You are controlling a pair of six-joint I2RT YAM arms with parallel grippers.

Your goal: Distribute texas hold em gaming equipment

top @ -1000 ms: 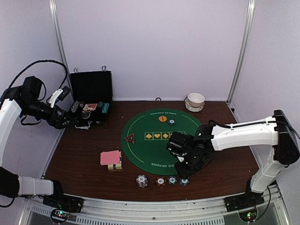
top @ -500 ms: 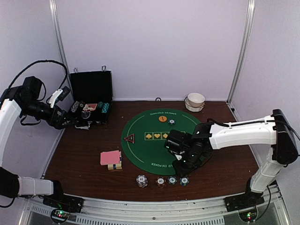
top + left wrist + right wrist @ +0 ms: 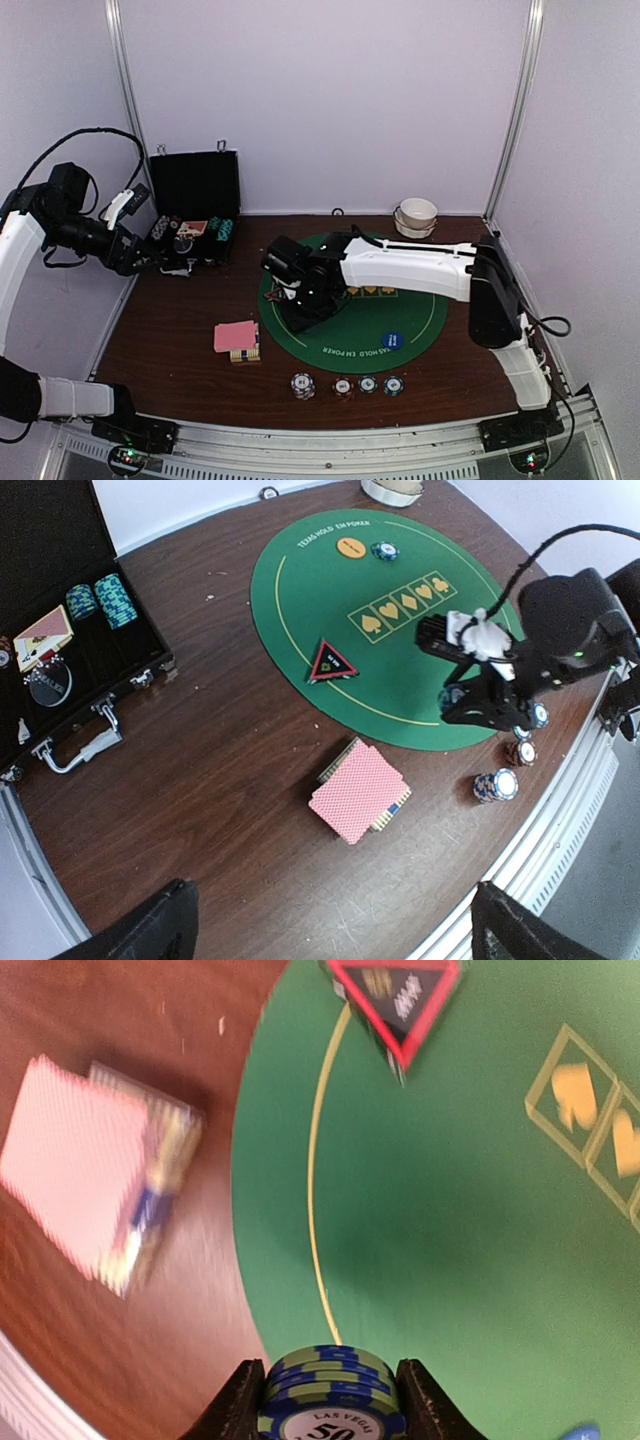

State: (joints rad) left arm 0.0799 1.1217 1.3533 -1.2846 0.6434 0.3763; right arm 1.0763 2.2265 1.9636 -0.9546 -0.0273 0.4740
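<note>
- Right jaws clamped on a short stack of blue-and-green chips [image 3: 330,1385], over the green mat [image 3: 450,1240].
- Red triangle marker [image 3: 395,1000] lies ahead of those jaws. The pink-backed cards [image 3: 70,1170] are ahead and to their left, off the mat, on top of the card box [image 3: 150,1220].
- Left jaws wide apart, holding nothing, beside the open case [image 3: 195,215].
- Judged done: orange button [image 3: 347,253], blue button [image 3: 392,341] and triangle on the mat. A row of 4 chip stacks [image 3: 343,386] stands on the table [image 3: 170,340] behind the right jaws.
- Judged left: set down the held stack, deal the cards, fetch the spare chips [image 3: 105,598] from the case.
</note>
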